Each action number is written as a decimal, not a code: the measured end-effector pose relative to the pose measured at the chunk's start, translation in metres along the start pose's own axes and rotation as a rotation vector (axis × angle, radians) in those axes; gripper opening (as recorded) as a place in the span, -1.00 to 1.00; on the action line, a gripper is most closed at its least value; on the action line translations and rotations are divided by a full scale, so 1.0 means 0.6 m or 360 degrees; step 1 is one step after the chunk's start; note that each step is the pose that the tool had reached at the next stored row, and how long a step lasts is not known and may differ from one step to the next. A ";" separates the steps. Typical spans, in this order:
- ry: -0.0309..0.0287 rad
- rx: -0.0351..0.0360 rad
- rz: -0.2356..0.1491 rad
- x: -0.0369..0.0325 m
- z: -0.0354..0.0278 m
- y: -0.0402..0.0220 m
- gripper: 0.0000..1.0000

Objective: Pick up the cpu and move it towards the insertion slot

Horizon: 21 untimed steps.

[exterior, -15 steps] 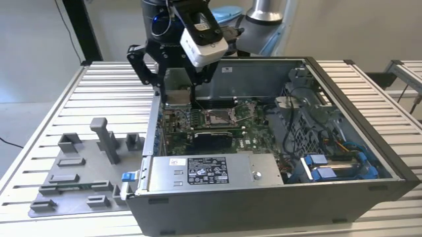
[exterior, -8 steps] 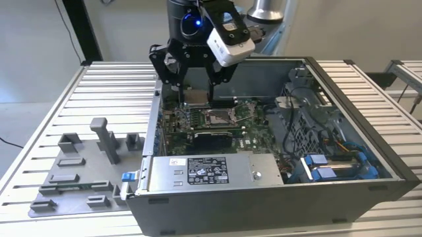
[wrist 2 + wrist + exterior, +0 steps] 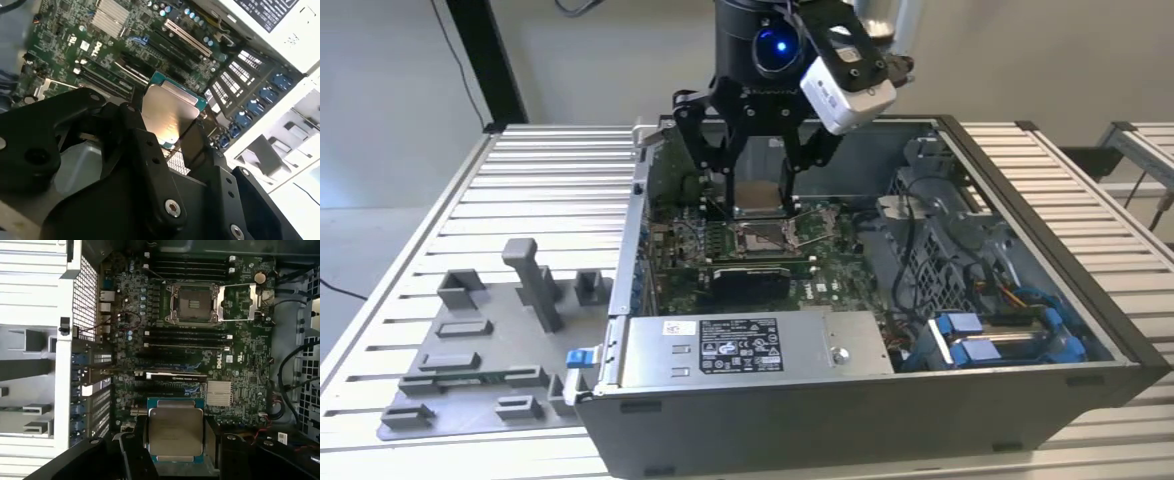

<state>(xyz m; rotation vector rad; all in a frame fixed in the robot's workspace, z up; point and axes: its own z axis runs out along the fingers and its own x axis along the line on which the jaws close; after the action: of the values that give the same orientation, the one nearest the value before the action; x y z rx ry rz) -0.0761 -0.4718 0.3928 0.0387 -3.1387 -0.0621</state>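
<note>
One chip is in play: the cpu (image 3: 175,431) sits clamped between the black fingers (image 3: 150,165) of the hand (image 3: 761,195), silvery top showing in both wrist views, teal rim visible around the metal lid. We judge the grasp as made on two opposite edges, chip held flat and level, clear of the board.

In the exterior view the hand hangs inside the open computer case (image 3: 1067,330), above the motherboard (image 3: 240,370). The insertion slot (image 3: 194,302) lies on that board with its metal frame open, load plate (image 3: 239,302) swung aside next to it, brownish-grey contact field bare.

Key relation: in the first wrist view the slot is well apart from the held chip, straight ahead of it across the board, with the row of memory slots (image 3: 187,340), an expansion card (image 3: 170,375) and a small finned heatsink (image 3: 219,392) lying between. In the exterior view the chip appears above and just behind the socket, so we cannot fix the true offset from that view. Chip edges look roughly parallel to the socket frame; we judge no large rotation is called for.

Outside the case, on the slatted surface (image 3: 547,180), a grey fixture tray (image 3: 480,370) carries grey plastic blocks, well apart from the hand. Pick step looks done; transfer toward the socket not yet complete.
</note>
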 end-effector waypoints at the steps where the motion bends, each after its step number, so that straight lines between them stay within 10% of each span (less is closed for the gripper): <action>1: 0.00000 0.0000 0.0000 -0.008 0.000 0.000 -1.00; 6: 0.00000 0.0000 0.0000 -0.032 0.000 -0.001 -1.00; 15: -0.00001 0.0000 0.0002 -0.033 0.000 0.001 -1.00; 21: -0.00003 0.0000 0.0006 -0.033 0.001 0.021 -1.00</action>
<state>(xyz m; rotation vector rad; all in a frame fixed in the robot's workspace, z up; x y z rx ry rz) -0.0566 -0.4584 0.3928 0.0327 -3.1389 -0.0621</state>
